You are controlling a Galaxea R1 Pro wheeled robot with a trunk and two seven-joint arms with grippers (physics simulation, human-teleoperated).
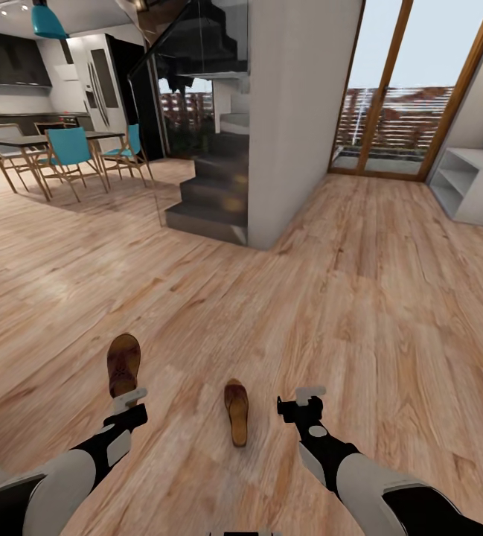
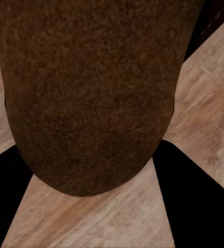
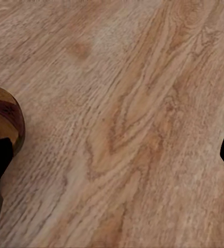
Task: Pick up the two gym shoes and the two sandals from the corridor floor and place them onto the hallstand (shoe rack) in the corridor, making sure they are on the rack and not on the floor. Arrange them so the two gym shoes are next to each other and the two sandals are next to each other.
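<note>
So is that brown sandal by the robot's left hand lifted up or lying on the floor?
Lifted, it seems: the sandal sits at the left gripper, and the left wrist view has its brown insole close up with floor beyond. Actual grip: cannot tell.

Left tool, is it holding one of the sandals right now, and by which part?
Yes. The left tool holds one brown sandal by one end; heel or toe cannot be told. The other sandal lies on the floor. The right tool holds nothing.

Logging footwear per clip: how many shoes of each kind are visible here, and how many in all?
Sandals: 2, one at the left gripper, one on the floor.
Gym shoes: 0.
Total: 2.
</note>
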